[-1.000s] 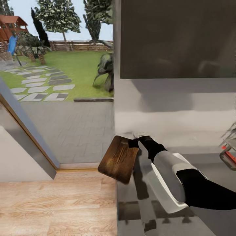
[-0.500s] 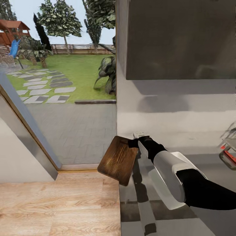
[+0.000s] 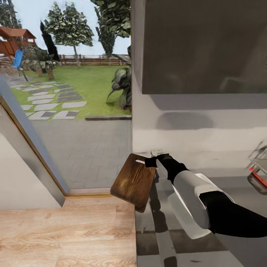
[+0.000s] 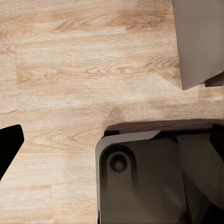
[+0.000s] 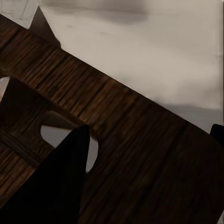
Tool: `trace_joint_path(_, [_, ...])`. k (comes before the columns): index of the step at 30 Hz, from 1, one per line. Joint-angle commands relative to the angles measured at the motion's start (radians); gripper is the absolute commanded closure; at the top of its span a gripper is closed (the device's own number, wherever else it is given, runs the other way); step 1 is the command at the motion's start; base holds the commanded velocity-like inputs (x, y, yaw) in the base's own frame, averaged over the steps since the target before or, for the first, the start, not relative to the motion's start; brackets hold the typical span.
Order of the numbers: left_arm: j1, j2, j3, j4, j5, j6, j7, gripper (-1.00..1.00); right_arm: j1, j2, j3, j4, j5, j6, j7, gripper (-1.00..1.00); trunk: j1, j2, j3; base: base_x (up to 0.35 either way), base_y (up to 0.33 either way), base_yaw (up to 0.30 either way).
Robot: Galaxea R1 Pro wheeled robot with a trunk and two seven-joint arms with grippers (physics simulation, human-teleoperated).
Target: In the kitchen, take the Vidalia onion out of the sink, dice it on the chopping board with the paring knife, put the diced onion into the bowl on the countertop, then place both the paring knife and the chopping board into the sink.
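My right gripper (image 3: 150, 162) is shut on the chopping board (image 3: 133, 181), a dark brown wooden board. It pinches the board at the end with the handle slot. The board hangs tilted past the left end of the grey countertop (image 3: 237, 185), over the wooden floor. In the right wrist view, a black finger (image 5: 56, 186) lies across the board (image 5: 140, 116) beside the slot. A corner of a wire rack, with a red part, shows at the far right. My left gripper (image 4: 112, 144) is open above the floor and holds nothing. The onion, paring knife and bowl are out of view.
A wide glass opening (image 3: 74, 111) to the left looks onto paving and a garden. A dark upper cabinet (image 3: 204, 44) hangs over the counter against a pale wall. Light wooden floor (image 3: 66, 233) spreads at the lower left. My dark base (image 4: 149, 186) is below the left wrist.
The whole view has shifted slightly, so the camera has moved. The right arm and the board keep the same pose and grip.
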Motion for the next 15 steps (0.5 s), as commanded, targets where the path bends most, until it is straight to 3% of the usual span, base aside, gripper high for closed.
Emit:
trace_joint_path(1, [0.000,0.001,-0.001,-0.001,0.000,-0.002,0.000,-1.00,0.000,-0.001,0.008,-0.002,0.000,0.006,0.002,1.00,0.000,-0.001,0.000,0.000,0.000,0.000])
trace_joint_path(15, [0.000,0.001,-0.001,0.000,0.000,-0.002,0.000,-1.00,0.000,-0.001,0.008,-0.002,0.000,0.006,0.002,1.00,0.000,-0.001,0.023,-0.012,0.000,0.000])
